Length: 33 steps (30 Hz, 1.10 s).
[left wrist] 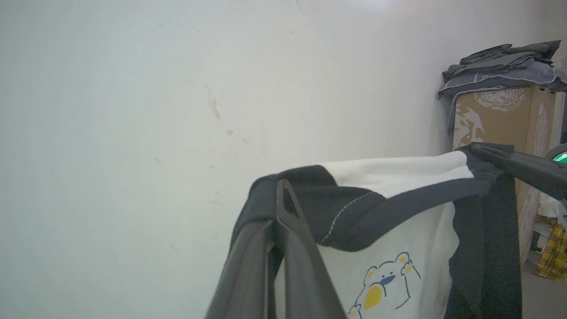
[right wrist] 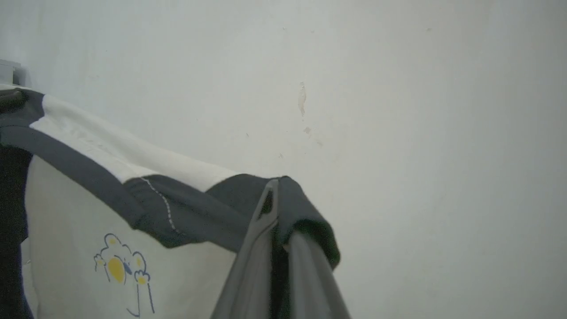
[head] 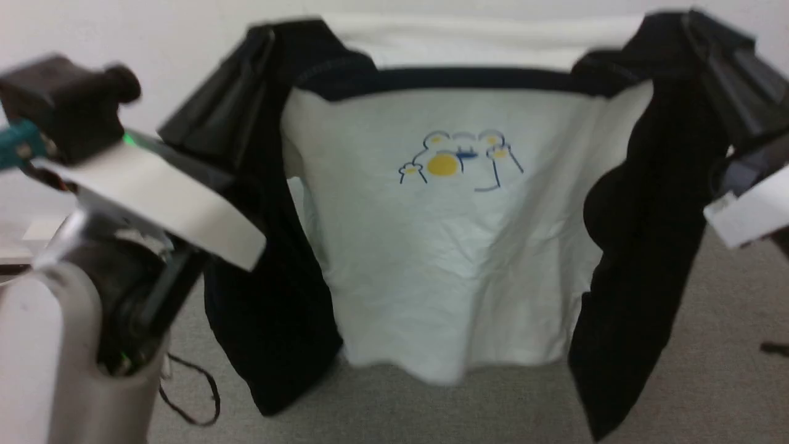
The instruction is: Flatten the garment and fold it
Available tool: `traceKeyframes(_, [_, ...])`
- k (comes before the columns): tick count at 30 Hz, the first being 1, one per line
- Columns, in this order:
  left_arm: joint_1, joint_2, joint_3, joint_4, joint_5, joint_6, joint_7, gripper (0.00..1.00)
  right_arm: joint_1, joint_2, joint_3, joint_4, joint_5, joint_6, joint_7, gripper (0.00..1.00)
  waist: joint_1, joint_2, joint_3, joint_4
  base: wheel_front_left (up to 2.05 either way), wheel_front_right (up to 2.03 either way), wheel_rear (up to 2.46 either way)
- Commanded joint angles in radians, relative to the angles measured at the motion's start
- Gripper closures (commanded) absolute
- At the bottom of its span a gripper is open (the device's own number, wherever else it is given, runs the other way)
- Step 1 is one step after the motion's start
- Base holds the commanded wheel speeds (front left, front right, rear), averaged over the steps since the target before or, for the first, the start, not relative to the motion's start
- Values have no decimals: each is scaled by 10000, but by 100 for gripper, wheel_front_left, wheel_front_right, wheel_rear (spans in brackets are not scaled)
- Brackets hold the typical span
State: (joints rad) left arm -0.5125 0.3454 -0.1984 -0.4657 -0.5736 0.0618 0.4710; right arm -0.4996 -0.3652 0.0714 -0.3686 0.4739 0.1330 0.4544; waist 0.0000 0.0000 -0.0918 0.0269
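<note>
- In the air before a pale wall (left wrist: 133,133), above the grey table top, the T-shirt (head: 456,246) hangs spread with its bear print (head: 459,160) facing the head camera.
- The left jaws are clenched on one black shoulder and the right jaws on the other. The neck trim (head: 456,79) is drawn taut between them.
- It looks light and limp, so it should sag, swing and rumple wherever it is unsupported. It is neither fragile nor slippery, though the knit would likely stretch under a hard sideways pull.
- The shoulder seams serve well for lifting and laying flat. For folding, I judge the hem corners and sleeve ends the better holds.
- I cannot tell whether each grip catches one layer or both.
- The back panel is hidden.
- Both sleeves, left (head: 265,277) and right (head: 641,259), are dark folds with no clear cuffs.
- The head view is blurred, so whether the hem touches the table top is unclear.
</note>
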Motion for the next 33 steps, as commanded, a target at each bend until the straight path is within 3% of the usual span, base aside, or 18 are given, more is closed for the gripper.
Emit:
traceKeyframes(1, [-230,127,149,108,-23,-38,39,100,-238,-92,-26,103,17,-23,12,100,0,0,-26,-43,0,0,0])
traceKeyframes(14, [-2382,612,263,1520,-168,-589,474,100,-3272,-1078,1199,1916,-75,-23,-258,100,0,0,399,-256,0,0,0])
traceKeyframes(22, [-4304,809,195,3070,-56,-1065,458,100,-5909,-1616,2485,3683,-601,-23,-1127,100,0,0,2375,-553,0,0,0])
traceKeyframes(27, [-6259,965,42,4484,292,-1466,15,100,-8064,-1322,3179,5433,-970,-23,-2214,100,0,0,4011,-866,0,0,0])
traceKeyframes(33, [-8701,1018,-317,6583,1080,-1724,-1294,100,-10334,-717,3745,7908,-1751,-23,-3795,100,0,0,5467,-1125,0,0,0])
